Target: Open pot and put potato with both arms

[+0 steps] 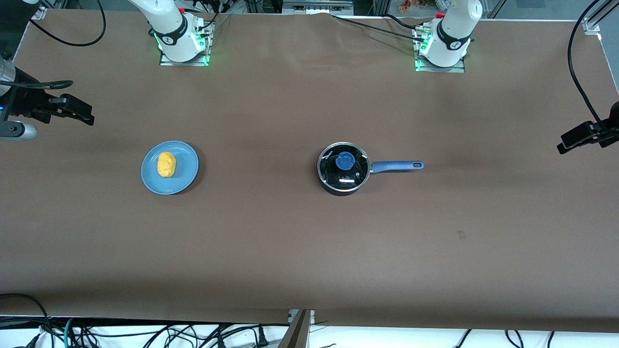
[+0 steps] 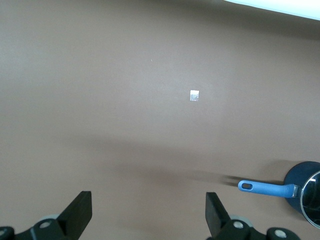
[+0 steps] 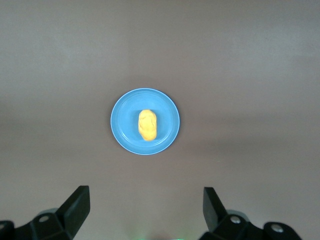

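The black pot (image 1: 333, 186) stands mid-table with its glass lid (image 1: 357, 171) on and a blue knob (image 1: 345, 161) on top. Its blue handle (image 1: 396, 166) points toward the left arm's end. The yellow potato (image 1: 166, 164) lies on a light-blue plate (image 1: 186, 166) toward the right arm's end. My left gripper (image 1: 563, 144) is open and empty, high over the left arm's end of the table; its wrist view (image 2: 148, 200) shows the pot's handle (image 2: 265, 188) and wall (image 2: 295, 180). My right gripper (image 1: 87, 113) is open and empty over the right arm's end; its wrist view (image 3: 145, 195) shows the potato (image 3: 147, 125) on the plate (image 3: 122, 120).
The brown table cover (image 1: 271, 241) spans the whole table. A small grey patch (image 1: 461, 235) lies on it nearer the front camera than the pot handle; it also shows in the left wrist view (image 2: 194, 95). Cables hang along the table's edges.
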`<state>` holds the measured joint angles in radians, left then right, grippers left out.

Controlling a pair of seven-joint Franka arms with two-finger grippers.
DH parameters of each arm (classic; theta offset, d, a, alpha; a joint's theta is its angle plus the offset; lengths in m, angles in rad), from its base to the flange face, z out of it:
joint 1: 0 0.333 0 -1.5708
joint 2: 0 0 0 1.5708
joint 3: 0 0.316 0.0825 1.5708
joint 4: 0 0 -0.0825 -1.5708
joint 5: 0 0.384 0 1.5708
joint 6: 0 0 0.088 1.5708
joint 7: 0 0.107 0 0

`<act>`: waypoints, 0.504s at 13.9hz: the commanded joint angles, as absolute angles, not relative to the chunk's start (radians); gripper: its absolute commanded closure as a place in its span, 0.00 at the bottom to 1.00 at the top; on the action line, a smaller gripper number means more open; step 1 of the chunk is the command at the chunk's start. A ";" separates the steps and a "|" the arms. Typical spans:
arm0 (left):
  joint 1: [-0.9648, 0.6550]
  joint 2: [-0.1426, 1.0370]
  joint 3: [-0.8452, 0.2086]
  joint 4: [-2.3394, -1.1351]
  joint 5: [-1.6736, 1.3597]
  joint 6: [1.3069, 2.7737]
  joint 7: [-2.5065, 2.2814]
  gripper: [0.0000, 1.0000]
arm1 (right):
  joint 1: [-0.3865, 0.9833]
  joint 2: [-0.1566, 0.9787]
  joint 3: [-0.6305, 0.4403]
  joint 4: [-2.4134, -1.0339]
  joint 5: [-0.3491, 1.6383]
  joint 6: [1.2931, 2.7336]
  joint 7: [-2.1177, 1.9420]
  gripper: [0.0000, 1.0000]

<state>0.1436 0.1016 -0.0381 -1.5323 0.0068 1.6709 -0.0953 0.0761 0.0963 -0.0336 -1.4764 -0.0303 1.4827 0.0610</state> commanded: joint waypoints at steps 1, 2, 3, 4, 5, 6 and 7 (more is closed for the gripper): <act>0.150 0.088 -0.043 -1.556 -0.015 1.690 -0.051 0.00 | 0.069 0.106 -0.031 -1.453 -0.021 1.479 0.069 0.00; 0.149 0.097 -0.043 -1.536 -0.015 1.689 -0.043 0.00 | 0.068 0.107 -0.032 -1.453 -0.020 1.480 0.071 0.00; 0.150 0.103 -0.041 -1.520 -0.017 1.687 -0.043 0.00 | 0.067 0.112 -0.032 -1.451 -0.020 1.483 0.071 0.00; 0.150 0.106 -0.041 -1.516 -0.017 1.687 -0.044 0.00 | 0.067 0.115 -0.032 -1.442 -0.020 1.489 0.069 0.00; 0.149 0.106 -0.041 -1.517 -0.018 1.687 -0.043 0.00 | 0.067 0.117 -0.032 -1.439 -0.020 1.489 0.069 0.00; 0.147 0.115 -0.041 -1.516 -0.023 1.689 -0.044 0.00 | 0.069 0.118 -0.031 -1.437 -0.020 1.489 0.069 0.00; 0.146 0.123 -0.043 -1.513 -0.031 1.689 -0.044 0.00 | 0.069 0.123 -0.032 -1.433 -0.020 1.489 0.069 0.00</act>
